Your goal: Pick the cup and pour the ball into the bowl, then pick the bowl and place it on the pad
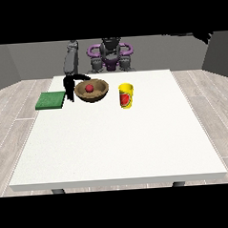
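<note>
Three things sit in a loose row along the far part of the white table, close to the robot: a green pad near the table's edge at the view's left, a brown bowl just beside it towards the middle, and a yellow cup standing upright a little apart from the bowl at its other side. Most of the tabletop between this row and the near edge lies open, as does the whole stretch from the cup to the edge at the view's right. A red ball rests inside the bowl. The pad lies flat with nothing on it, and a narrow strip of table shows between it and the bowl.

At the view's left, one hand reaches down from a grey forearm into that gap. A dark digit arcs over towards the bowl's rim and seems to touch it, while the rest hangs down beside the bowl's wall; whether it actually clasps the rim I cannot tell. No second hand shows anywhere.

Under the table runs a pale wood-plank floor, and grey walls stand behind the robot.
</note>
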